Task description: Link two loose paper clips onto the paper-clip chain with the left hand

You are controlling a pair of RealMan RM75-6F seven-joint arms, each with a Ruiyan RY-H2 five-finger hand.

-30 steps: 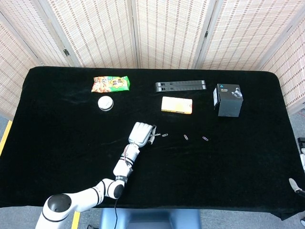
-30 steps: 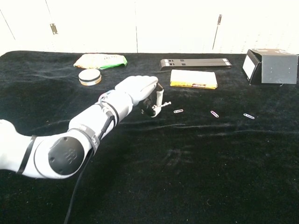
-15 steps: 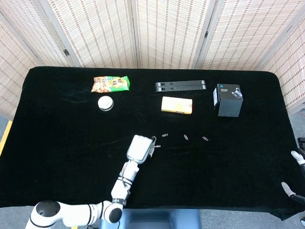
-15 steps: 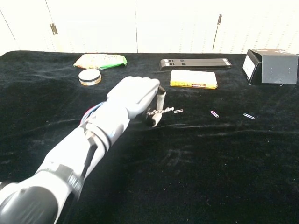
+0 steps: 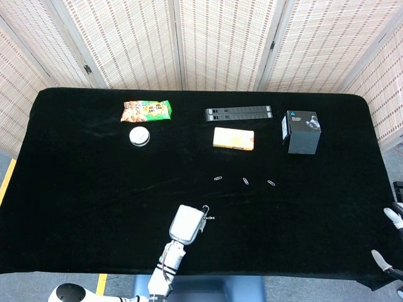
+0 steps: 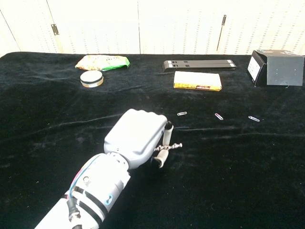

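Note:
My left hand (image 5: pixel 187 224) (image 6: pixel 138 137) hovers near the table's front edge, fingers curled, pinching a short paper-clip chain (image 5: pixel 206 217) (image 6: pixel 169 147) that sticks out to its right. Three loose paper clips lie in a row on the black cloth farther back: one (image 5: pixel 218 178) (image 6: pixel 181 113), a second (image 5: pixel 245 181) (image 6: pixel 218 116), and a third (image 5: pixel 271 183) (image 6: pixel 253 119). All three lie well apart from the hand. Only white fingertips of my right hand (image 5: pixel 389 239) show at the lower right edge of the head view; how it is set is unclear.
Along the back of the table sit a snack bag (image 5: pixel 146 111), a round tin (image 5: pixel 139 136), a black bar (image 5: pixel 238 113), a yellow box (image 5: pixel 233 138) and a black box (image 5: pixel 301 131).
My left hand has drawn back toward the table's front edge, carrying the chain away from the loose clips. The clips have not moved.

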